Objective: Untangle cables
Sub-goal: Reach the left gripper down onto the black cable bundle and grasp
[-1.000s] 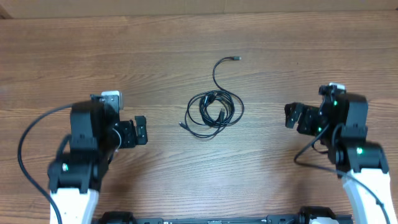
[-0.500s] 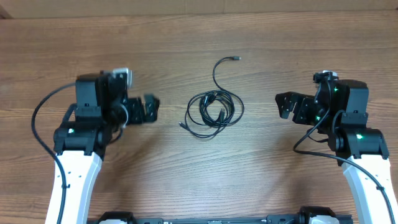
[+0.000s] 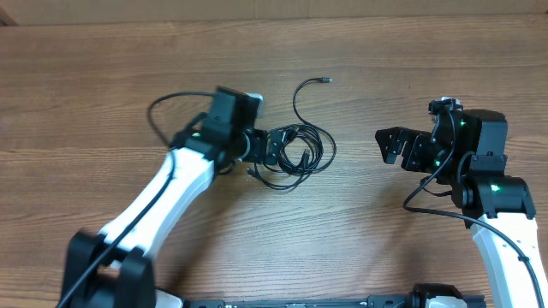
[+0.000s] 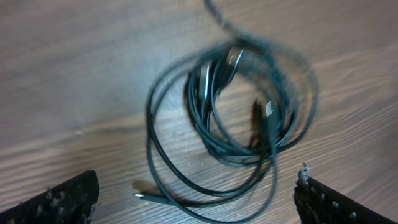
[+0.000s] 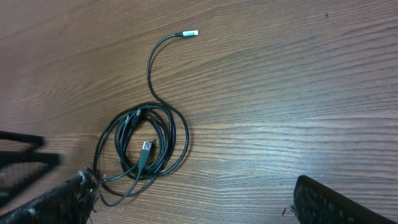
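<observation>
The cables [image 3: 298, 152] are thin black cords coiled together at the table's middle, with one strand curling up to a silver plug [image 3: 325, 80]. The coil fills the left wrist view [image 4: 230, 118] and lies at the left of the right wrist view [image 5: 142, 146]. My left gripper [image 3: 276, 147] is open at the coil's left edge, its fingers still well above the loops [image 4: 196, 211]. My right gripper [image 3: 392, 145] is open and empty, well right of the coil.
The wooden table [image 3: 411, 60] runs to its far edge at the top of the overhead view. Thick black arm cables [image 3: 428, 205] loop beside my left arm [image 3: 167, 107] and my right arm.
My left arm has swung right and forward, from the table's left side to the coil's left edge. My right gripper has edged slightly left. The coil has not moved.
</observation>
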